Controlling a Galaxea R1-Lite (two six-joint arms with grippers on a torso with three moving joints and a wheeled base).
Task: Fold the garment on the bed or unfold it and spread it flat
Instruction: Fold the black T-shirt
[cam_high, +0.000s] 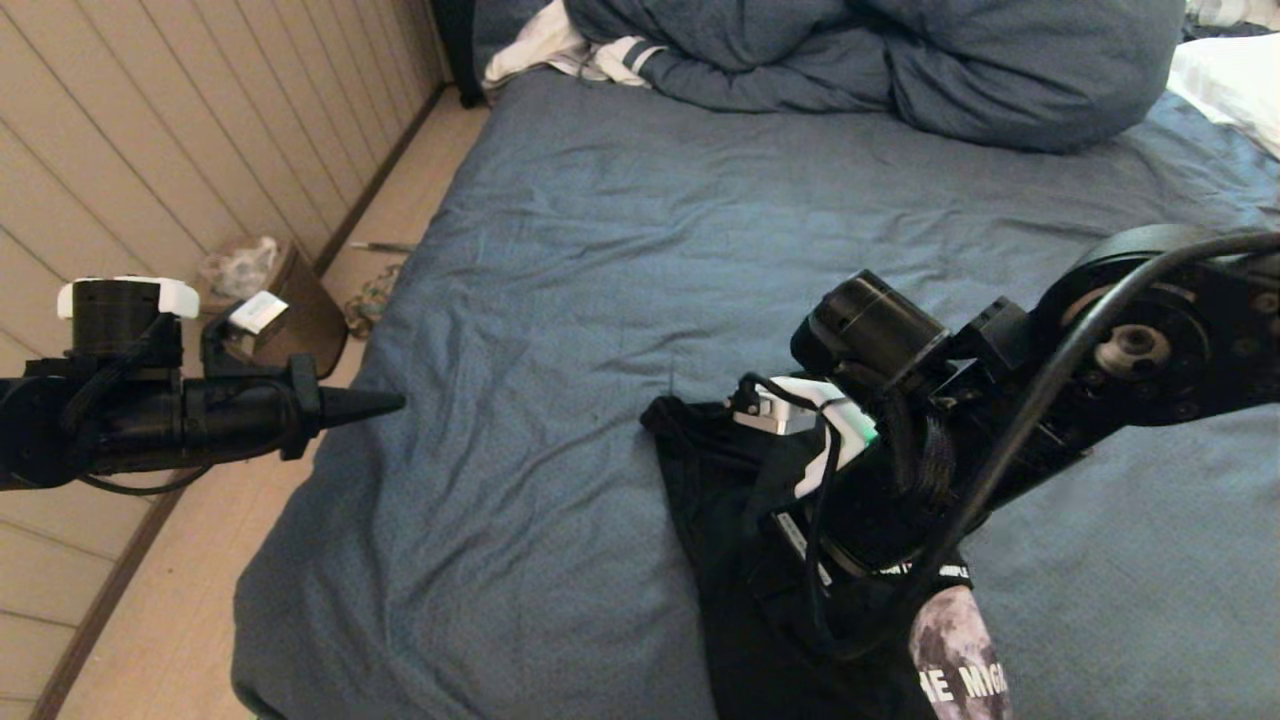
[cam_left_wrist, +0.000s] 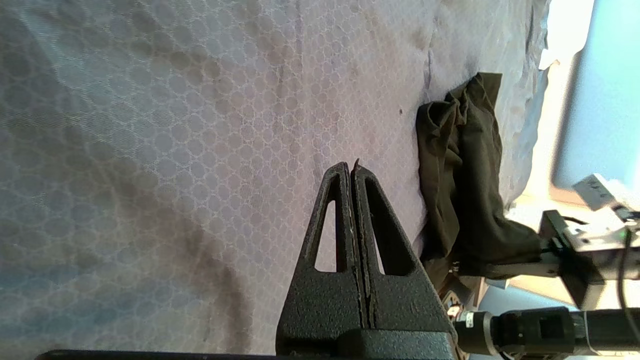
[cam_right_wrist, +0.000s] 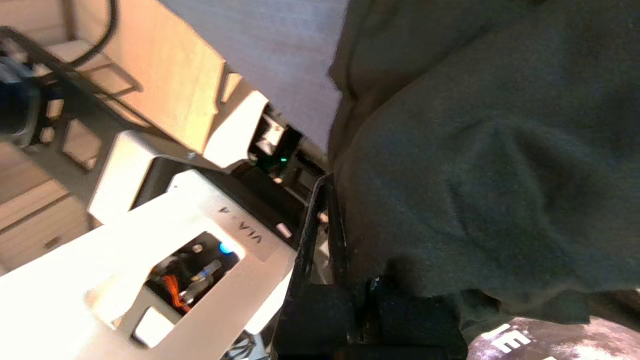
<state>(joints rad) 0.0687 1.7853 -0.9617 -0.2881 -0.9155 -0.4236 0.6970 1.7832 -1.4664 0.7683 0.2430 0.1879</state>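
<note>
The garment (cam_high: 740, 560), a black T-shirt, lies bunched at the near middle of the bed (cam_high: 620, 250), with its moon print and white lettering (cam_high: 950, 640) showing at the near end. My right arm (cam_high: 900, 400) reaches down onto it. In the right wrist view my right gripper (cam_right_wrist: 332, 180) is shut on the garment (cam_right_wrist: 475, 150); the black cloth drapes over one finger and hides it. My left gripper (cam_high: 395, 403) hovers shut and empty by the bed's left edge, well apart from the shirt. In the left wrist view that gripper (cam_left_wrist: 351, 167) hangs over the bare sheet (cam_left_wrist: 175, 125), with the garment (cam_left_wrist: 470, 165) beyond it.
A bulky blue duvet (cam_high: 900, 60) is heaped at the far end of the bed, with white striped clothing (cam_high: 560, 50) at its left and a white pillow (cam_high: 1230, 80) at the right. A brown waste bin stands on the floor by the panelled wall.
</note>
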